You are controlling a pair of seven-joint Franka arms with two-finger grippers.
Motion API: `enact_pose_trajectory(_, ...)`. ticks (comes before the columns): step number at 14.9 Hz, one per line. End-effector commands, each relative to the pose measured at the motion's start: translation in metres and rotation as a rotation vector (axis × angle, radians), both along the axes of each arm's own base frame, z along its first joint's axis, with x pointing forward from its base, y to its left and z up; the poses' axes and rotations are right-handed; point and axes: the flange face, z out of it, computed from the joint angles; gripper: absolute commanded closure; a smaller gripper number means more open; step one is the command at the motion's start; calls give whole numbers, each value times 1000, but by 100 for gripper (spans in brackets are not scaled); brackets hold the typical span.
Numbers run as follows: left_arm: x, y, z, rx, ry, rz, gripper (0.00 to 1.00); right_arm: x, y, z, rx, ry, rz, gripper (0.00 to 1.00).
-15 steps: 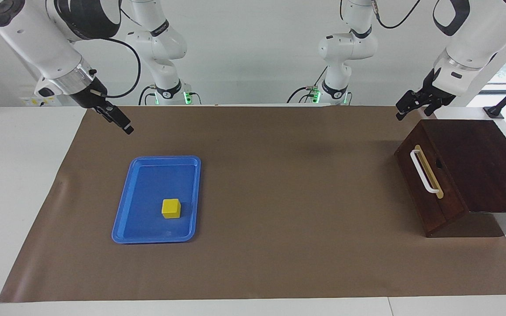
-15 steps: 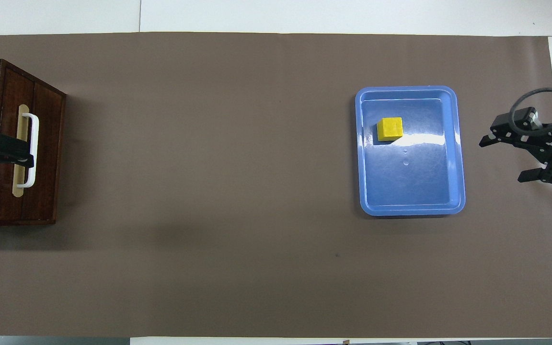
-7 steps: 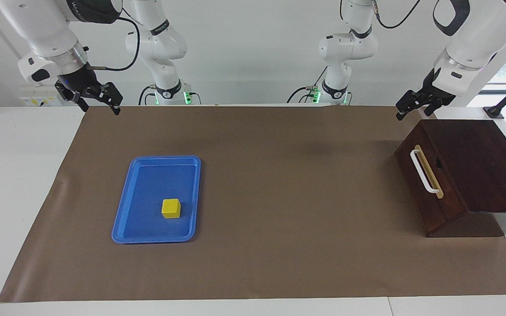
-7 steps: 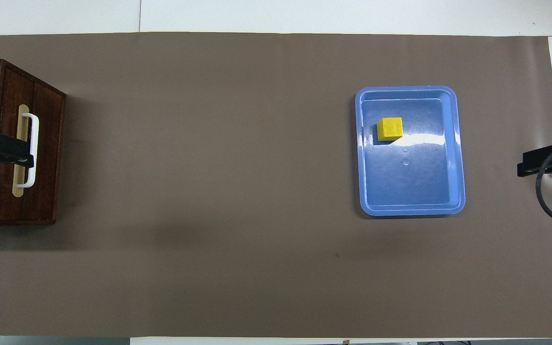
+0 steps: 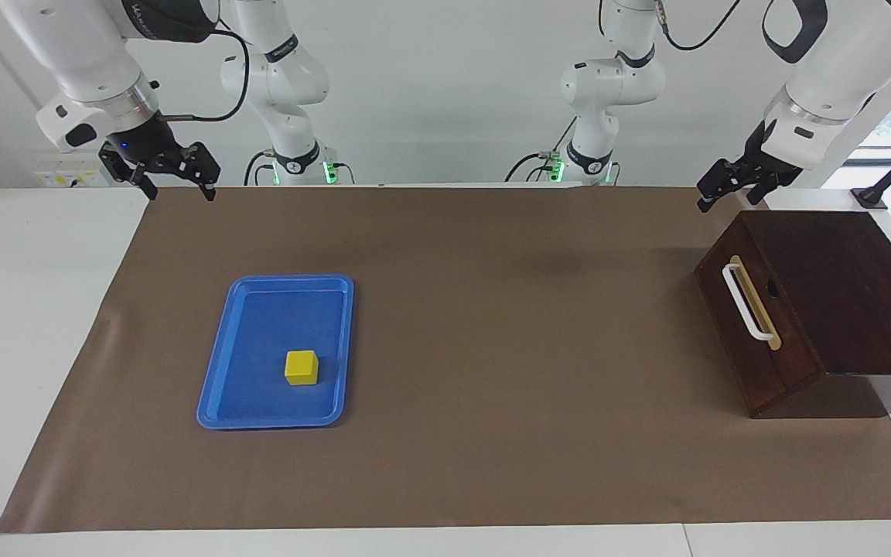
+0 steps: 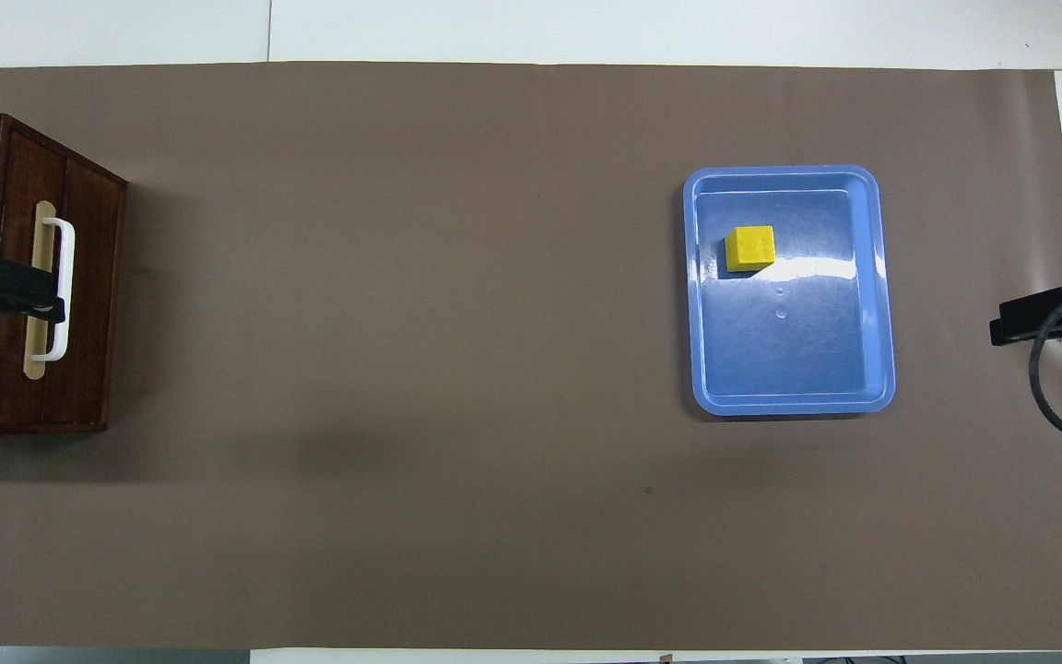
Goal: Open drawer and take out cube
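Note:
The dark brown drawer (image 5: 772, 362) (image 6: 88, 277) stands shut at the left arm's end of the table, its white bar handle (image 5: 747, 303) untouched. The yellow cube (image 5: 301, 367) (image 6: 749, 247) lies in the blue tray (image 5: 275, 317) (image 6: 789, 350), toward the right arm's end. My left gripper (image 5: 730, 197) hangs open in the air above the drawer box, clear of the handle, holding nothing. My right gripper (image 5: 176, 188) is raised and open over the edge of the brown mat, apart from the tray and empty.
A brown mat (image 5: 507, 348) covers most of the white table. Two further white arms (image 5: 592, 85) stand at the robots' end of the table. A wide stretch of bare mat lies between the tray and the drawer.
My right gripper has lifted and swung back from near the tray to the mat's edge, turning as it went. The left arm, drawer, tray and cube have not moved.

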Motion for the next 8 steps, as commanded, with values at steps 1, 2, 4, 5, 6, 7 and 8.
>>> enact_pose_trajectory(1, -3, 3, 1, -14, 11, 8, 0, -4, -1, 0, -22, -9, 28, 0)
enact_pose_trajectory(2, -3, 3, 1, -14, 11, 8, 0, -4, -1, 0, -21, -9, 25, 0)
enact_pose_trajectory(4, -3, 3, 1, -14, 11, 8, 0, -4, -3, 1, -20, -7, 23, 0)
enact_pose_trajectory(5, -3, 3, 1, -14, 11, 8, 0, -4, -3, 1, -20, -6, 23, 0)
enact_pose_trajectory(6, -3, 3, 1, -14, 11, 8, 0, -4, -3, 1, -20, -4, 23, 0)
enact_pose_trajectory(7, -3, 3, 1, -14, 11, 8, 0, -4, -3, 1, -20, -6, 22, 0)
enact_pose_trajectory(8, -3, 3, 1, -14, 11, 8, 0, -4, -3, 2, -20, -6, 22, 0)
